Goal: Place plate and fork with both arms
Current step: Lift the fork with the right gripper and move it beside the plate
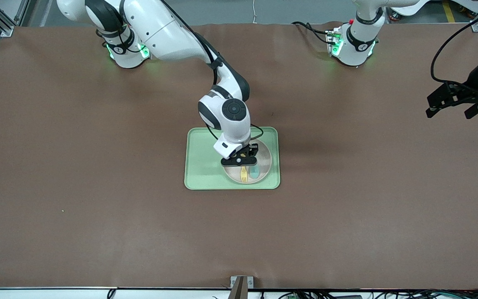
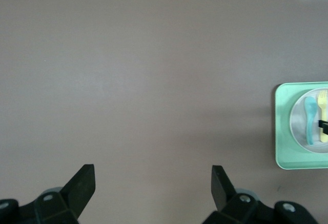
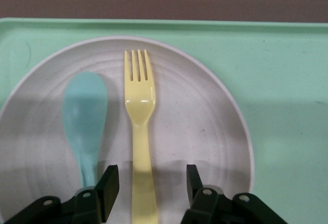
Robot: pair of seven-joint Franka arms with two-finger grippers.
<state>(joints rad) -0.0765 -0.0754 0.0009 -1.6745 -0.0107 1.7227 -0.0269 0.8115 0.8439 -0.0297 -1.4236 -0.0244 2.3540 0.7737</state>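
The table is covered edge to edge in a plain brown sheet, with the two arms' green-lit bases standing along its farther edge. One light green tray lies flat on it near the middle, carrying a plate

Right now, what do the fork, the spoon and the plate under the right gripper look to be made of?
The fork looks like pale yellow moulded plastic, smooth with a soft highlight at its neck. The spoon seems to be matte teal plastic. The plate is pale, finely speckled and faintly ringed: possibly melamine or fibre composite, not certain. The right gripper hangs open astride the fork's handle.
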